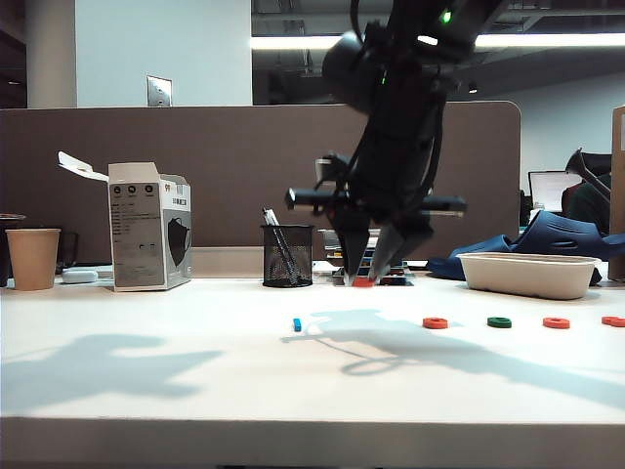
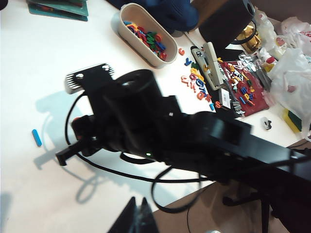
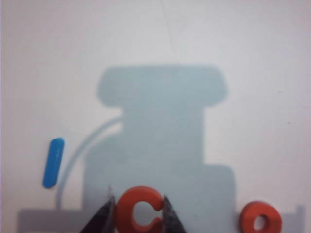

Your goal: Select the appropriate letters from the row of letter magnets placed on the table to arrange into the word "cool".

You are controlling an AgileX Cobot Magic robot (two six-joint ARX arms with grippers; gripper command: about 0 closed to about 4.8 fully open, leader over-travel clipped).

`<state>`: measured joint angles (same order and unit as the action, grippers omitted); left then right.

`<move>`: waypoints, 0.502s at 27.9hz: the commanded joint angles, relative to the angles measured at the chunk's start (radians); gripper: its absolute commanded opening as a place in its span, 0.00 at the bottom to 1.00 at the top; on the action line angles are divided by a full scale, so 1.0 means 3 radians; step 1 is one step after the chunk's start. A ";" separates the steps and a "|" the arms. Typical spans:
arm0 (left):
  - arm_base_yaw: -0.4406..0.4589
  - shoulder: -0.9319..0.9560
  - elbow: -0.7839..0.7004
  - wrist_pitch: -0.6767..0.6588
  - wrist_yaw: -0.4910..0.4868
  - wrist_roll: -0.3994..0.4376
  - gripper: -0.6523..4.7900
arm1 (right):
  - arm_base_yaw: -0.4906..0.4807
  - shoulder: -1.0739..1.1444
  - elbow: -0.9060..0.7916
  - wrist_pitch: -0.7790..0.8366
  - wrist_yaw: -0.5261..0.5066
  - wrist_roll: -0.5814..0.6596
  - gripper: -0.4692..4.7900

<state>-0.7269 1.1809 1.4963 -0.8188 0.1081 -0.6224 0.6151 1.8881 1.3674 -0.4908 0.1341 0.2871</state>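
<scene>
Orange C (image 3: pixel 140 215) sits gripped between right claw (image 3: pixel 138 213) fingertips — left claw shut.

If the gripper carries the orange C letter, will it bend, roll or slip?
The orange C sits between the right gripper's fingers and looks thick, moulded plastic, so probably stiff and light. Held above the table, it should not roll. Its smooth curved sides might let it twist in the grip.

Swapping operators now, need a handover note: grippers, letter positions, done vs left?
Right gripper: fingers either side of the orange C-shaped magnet, above the white table.
Left gripper: only its tips show, off to the side; shut, empty.
Light-blue bar magnet lies alone at mid-table. Orange ring magnets and the dark green ring magnet sit in the row.
Done: nothing spelled. Left: place C, two rings, bar.
</scene>
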 commanded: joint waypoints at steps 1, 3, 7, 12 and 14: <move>-0.0001 -0.0010 0.0011 0.0042 0.0001 0.0005 0.11 | 0.0004 -0.0144 0.0020 -0.0205 -0.0003 0.0117 0.30; -0.0001 -0.0010 0.0011 0.0042 0.0001 0.0005 0.11 | 0.0004 -0.0211 0.0020 -0.0426 -0.0003 0.0262 0.30; -0.0001 -0.0010 0.0011 0.0042 0.0001 0.0006 0.11 | 0.0009 -0.0285 0.0015 -0.0823 0.0009 0.0365 0.30; -0.0001 -0.0010 0.0011 0.0042 0.0001 0.0006 0.11 | 0.0103 -0.0285 -0.0055 -0.1071 0.0022 0.0488 0.30; -0.0001 -0.0010 0.0011 0.0043 0.0001 0.0005 0.11 | 0.0173 -0.0285 -0.0121 -0.1057 0.0022 0.0556 0.30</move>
<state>-0.7269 1.1809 1.4963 -0.8185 0.1081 -0.6224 0.6506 1.8080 1.3415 -0.8059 0.1383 0.4290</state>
